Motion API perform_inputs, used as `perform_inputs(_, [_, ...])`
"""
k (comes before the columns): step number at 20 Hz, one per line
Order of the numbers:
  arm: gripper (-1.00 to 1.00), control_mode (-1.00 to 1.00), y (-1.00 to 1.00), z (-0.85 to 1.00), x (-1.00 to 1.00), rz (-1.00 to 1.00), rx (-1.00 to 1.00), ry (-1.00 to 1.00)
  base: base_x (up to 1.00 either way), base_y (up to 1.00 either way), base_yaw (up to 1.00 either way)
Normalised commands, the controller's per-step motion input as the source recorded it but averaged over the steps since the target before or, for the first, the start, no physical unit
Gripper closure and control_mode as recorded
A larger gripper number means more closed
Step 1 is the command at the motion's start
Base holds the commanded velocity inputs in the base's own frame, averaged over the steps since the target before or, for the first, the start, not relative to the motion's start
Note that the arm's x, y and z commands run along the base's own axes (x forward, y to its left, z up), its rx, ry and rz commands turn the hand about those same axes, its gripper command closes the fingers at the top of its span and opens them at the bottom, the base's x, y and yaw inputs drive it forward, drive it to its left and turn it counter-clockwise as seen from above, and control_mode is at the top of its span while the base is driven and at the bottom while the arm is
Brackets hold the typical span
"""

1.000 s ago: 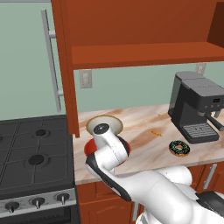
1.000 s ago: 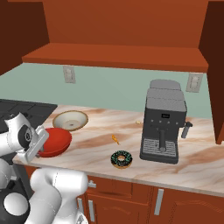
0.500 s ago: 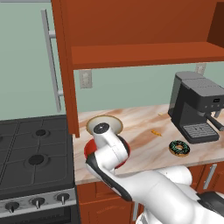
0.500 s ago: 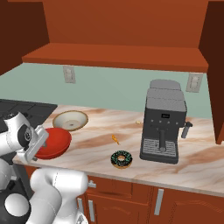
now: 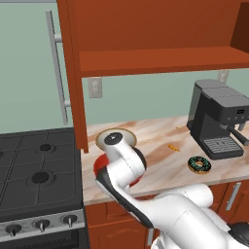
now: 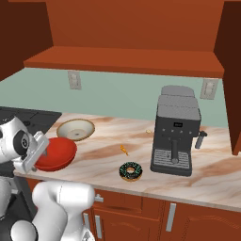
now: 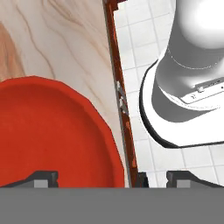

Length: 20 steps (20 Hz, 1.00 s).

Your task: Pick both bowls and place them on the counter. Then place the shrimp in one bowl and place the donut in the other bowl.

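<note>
— What just changed?

— My gripper (image 7: 109, 177) has spread its fingers wide and let go of the red bowl (image 6: 55, 154); it now rests at the counter's (image 6: 103, 155) front edge, near its stove end, just beside the cream bowl (image 6: 75, 129).

— So what's left?

— Both bowls look placed; shrimp (image 6: 124, 150) and donut (image 6: 131, 171) lie mid-counter, unpicked.
</note>
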Motion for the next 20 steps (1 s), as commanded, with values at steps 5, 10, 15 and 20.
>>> perform_inputs(5, [-1.0, -1.0, -0.28, 0.35, -0.25, 0.0, 0.0, -0.11, 0.0, 0.0, 0.0])
perform_inputs(10, [-1.0, -1.0, -0.35, 0.35, -0.17, -0.02, 0.0, -0.09, 0.0, 0.0, 0.0])
perform_inputs(15, [-1.0, -1.0, -0.38, 0.37, -0.04, -0.03, 0.02, -0.08, 0.0, 0.0, 0.0])
perform_inputs(20, [-1.0, -1.0, -0.35, 0.35, 0.01, -0.01, 0.07, -0.06, 0.0, 0.0, 0.0])
